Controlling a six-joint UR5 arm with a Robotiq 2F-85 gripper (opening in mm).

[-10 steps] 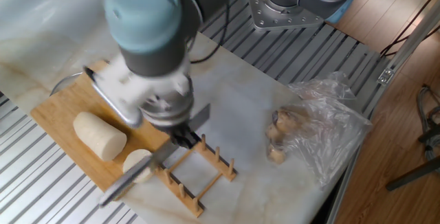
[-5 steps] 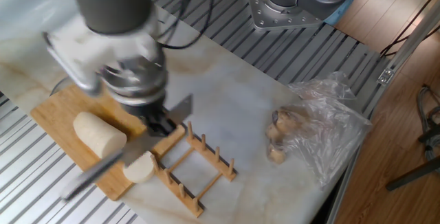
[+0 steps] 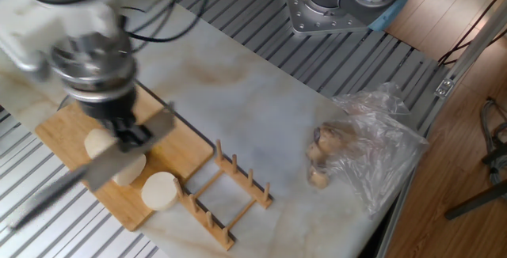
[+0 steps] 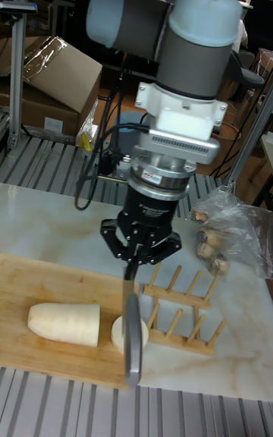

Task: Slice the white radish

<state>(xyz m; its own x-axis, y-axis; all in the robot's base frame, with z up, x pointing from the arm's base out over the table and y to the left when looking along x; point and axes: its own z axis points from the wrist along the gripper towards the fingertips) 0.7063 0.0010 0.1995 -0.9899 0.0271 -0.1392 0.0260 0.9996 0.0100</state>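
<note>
Fixed and tall fixed views of my UR5 station. The gripper [image 4: 137,252] hangs above the wooden cutting board [image 3: 59,131], its two fingers [image 4: 114,238] pinched on the top of the blade of a knife [image 4: 132,327] whose handle points toward the board's near edge. In the fixed view I see the knife [image 3: 95,167] blurred, lying across the longer piece of the white radish [image 3: 119,167]. The tall view shows that long radish piece [image 4: 64,323] lying on its side on the board, with a short cut stub [image 4: 119,333] just beside it, partly hidden behind the blade; I cannot tell whether the blade touches either piece. In the fixed view the stub [image 3: 161,191] stands near the board's right corner. A wooden slotted rack [image 3: 230,195] sits just beside the board on the marble tabletop [image 3: 261,115]. Well apart to the right lies a clear plastic bag [image 3: 372,151] holding brownish lumps [image 3: 321,159].
</note>
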